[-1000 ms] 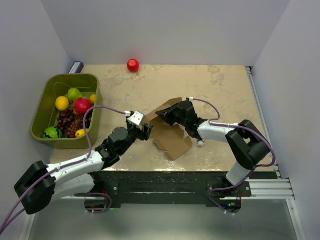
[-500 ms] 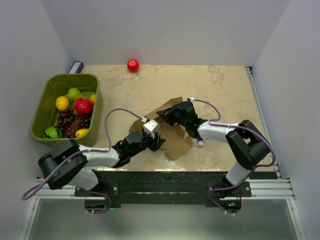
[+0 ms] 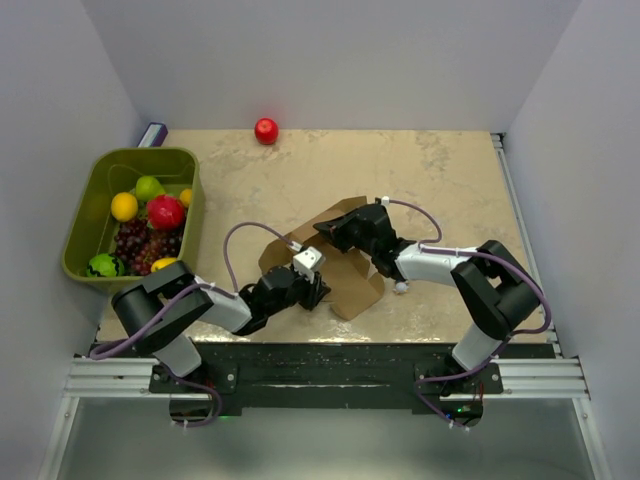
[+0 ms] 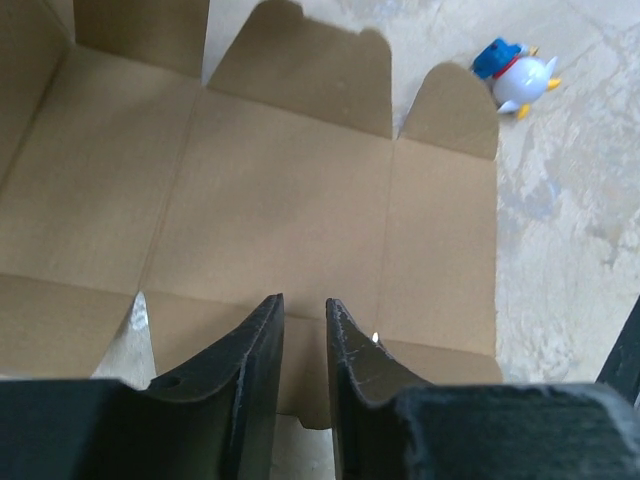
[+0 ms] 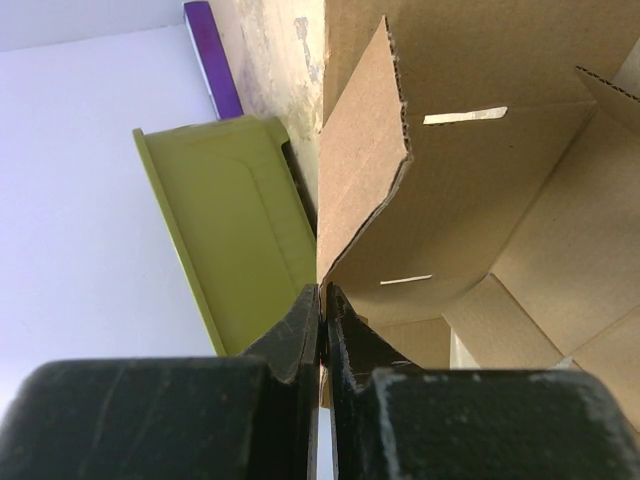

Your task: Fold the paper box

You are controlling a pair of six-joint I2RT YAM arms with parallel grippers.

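right gripper (image 5: 322, 290): my jaws pinched tight on a raised flap of the paper box (image 5: 470, 180) | left gripper (image 4: 303, 305): my fingers a narrow gap apart, gripping nothing, low over the box's edge | paper box: partly flat on the table (image 3: 440, 170), between my arms | green bin (image 3: 100, 180): well left

The paper box (image 5: 470, 170) is matt brown cardboard — corrugated at its cut edges — the bin (image 5: 235, 230) smooth green plastic.
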